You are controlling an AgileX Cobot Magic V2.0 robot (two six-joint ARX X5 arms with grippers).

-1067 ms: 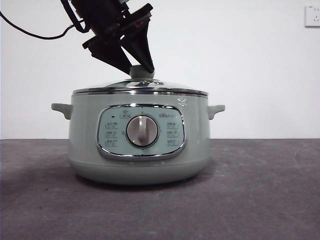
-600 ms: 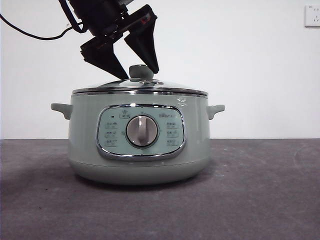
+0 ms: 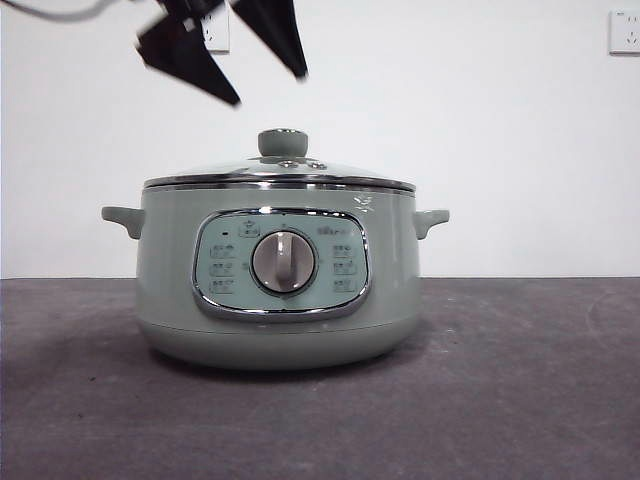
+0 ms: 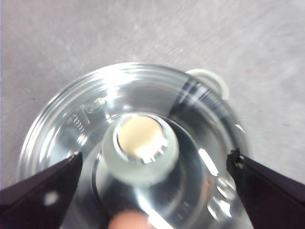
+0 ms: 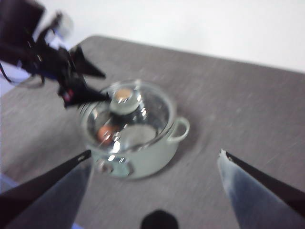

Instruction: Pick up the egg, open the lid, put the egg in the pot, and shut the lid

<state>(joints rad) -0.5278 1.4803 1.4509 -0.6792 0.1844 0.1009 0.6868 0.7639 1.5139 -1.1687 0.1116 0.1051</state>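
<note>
The pale green pot (image 3: 280,300) stands mid-table with the glass lid (image 3: 240,172) seated on its rim. My left gripper (image 3: 270,87) hangs open well above the lid's green knob (image 3: 283,142), touching nothing; in the left wrist view its jaws stand wide on either side of the knob (image 4: 140,150). Through the glass the reddish-brown egg (image 5: 106,132) lies inside the pot (image 5: 143,162), and it shows as a blurred spot (image 4: 128,220) in the left wrist view. My right gripper (image 5: 155,153) is open and empty, high up and away from the pot.
The pot's side handles (image 3: 122,218) stick out left and right. A dark grey tabletop (image 3: 520,380) spreads around it, with a white wall behind and a socket (image 3: 625,30) at the upper right.
The left gripper, shut on the lid's knob a second ago, opened and rose clear of it. The lid stays on the pot.
</note>
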